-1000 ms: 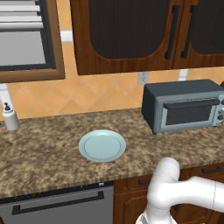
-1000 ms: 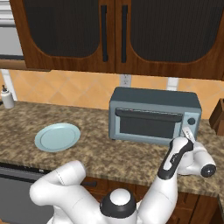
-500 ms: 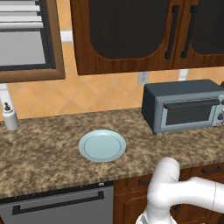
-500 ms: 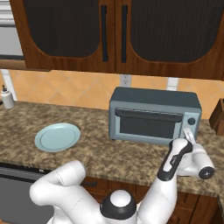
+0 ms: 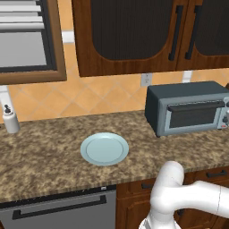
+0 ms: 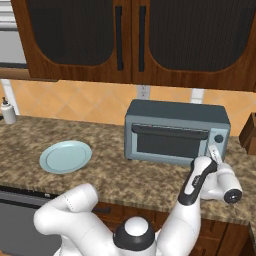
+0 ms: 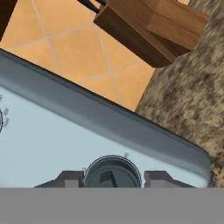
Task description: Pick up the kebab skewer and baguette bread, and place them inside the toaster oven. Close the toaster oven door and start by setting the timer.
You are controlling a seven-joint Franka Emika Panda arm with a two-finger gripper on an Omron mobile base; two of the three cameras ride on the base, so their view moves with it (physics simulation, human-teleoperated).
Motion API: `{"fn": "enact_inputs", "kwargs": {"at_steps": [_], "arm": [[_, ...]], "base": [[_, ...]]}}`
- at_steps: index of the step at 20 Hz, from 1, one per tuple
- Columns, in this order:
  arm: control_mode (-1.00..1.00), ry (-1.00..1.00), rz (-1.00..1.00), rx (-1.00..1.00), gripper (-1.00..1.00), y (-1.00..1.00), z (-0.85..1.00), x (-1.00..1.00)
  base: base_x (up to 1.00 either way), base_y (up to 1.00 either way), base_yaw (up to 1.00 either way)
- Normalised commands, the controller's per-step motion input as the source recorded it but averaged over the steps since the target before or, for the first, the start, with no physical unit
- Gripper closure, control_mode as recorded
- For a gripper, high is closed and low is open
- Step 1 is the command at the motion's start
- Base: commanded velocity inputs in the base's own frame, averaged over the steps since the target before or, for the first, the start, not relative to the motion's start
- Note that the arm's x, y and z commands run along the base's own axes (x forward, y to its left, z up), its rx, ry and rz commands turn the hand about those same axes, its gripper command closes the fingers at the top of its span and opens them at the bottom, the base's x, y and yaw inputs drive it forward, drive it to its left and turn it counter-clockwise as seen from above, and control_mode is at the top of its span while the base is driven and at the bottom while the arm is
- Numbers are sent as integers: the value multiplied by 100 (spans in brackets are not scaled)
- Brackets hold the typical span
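Grey-blue toaster oven (image 6: 176,133): on the speckled counter (image 6: 120,175), door (image 6: 171,141) shut.
Dial (image 7: 112,172): on the oven's front panel, between the fingers (image 7: 70,178).
Fingers: clamped on the dial.
Plate (image 5: 104,148): well left of the oven.

the toaster oven (image 6: 177,131) is grey-blue, its door (image 6: 170,142) set with a dark window and dark bar handle. beneath it the counter (image 5: 53,156) is speckled brown granite. left of the oven lies a pale blue plate (image 5: 104,148); behind, orange tile (image 5: 103,96).
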Motion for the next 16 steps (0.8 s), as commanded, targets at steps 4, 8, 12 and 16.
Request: {"fn": "enact_inputs", "kwargs": {"at_steps": [4,8,12,16], "arm": [[-100,0,0,0,100,3,14,6],[-100,2,0,2,100,4,8,7],[-100,4,0,14,100,1,17,6],[-100,4,0,22,100,0,22,1]], "base": [[0,0,0],[0,0,0],[0,0,0],[0,0,0]]}}
